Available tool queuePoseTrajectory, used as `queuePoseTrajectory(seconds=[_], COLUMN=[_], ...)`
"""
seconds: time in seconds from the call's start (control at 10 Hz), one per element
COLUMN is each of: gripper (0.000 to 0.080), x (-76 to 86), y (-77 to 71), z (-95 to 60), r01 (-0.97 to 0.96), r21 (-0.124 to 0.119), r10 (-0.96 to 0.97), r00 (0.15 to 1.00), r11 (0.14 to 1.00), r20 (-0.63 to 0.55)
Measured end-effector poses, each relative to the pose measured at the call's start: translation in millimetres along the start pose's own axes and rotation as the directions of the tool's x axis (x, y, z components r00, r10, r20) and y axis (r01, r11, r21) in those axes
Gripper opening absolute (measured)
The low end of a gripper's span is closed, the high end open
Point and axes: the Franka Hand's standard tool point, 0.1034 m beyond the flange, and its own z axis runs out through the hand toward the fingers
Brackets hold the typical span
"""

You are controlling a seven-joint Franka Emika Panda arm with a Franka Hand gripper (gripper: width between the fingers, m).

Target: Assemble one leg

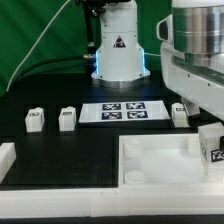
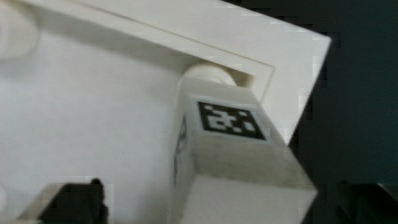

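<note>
Three legs [image 1: 68, 119] on black table [image 1: 62, 148]

Robotics lab: marker board [image 1: 122, 111] on black table [image 1: 60, 150], green backdrop [image 1: 25, 30]

Black tabletop [image 1: 60, 150]. marker board [image 1: 122, 111] lies flat mid-back. first leg [image 1: 34, 120] and second leg [image 1: 68, 119] stand on the exterior view's left of it, third leg [image 1: 180, 114] just beside its right edge. white tray [image 1: 160, 139] front right.
</note>
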Motion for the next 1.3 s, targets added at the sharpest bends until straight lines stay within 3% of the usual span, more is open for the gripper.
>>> queuePoseTrajectory(seconds=[0.3,0.6,0.8,1.0,1.1,1.3], gripper=[0.0649,0.0649,0.0649,0.0649,0.0649,0.0623], x=[-2.2,-4.0,-1.4,1.4,1.8,1.7], y=[-0.2,-0.6,0.9,2.6,2.7,3.1], z=[1.3,1.7,1.8,1.5,1.4,2.0], r01=[0.314,0.599,0.818,0.918,0.938,0.926], r21=[-0.002,-0.002,-0.002,-0.002,0.001,0.001], r10=[-0.314,-0.599,-0.818,-0.918,-0.938,-0.926], r00=[0.949,0.801,0.576,0.396,0.348,0.377], r11=[0.949,0.801,0.576,0.396,0.348,0.377], r20=[0.001,0.002,0.005,0.010,0.009,0.010])
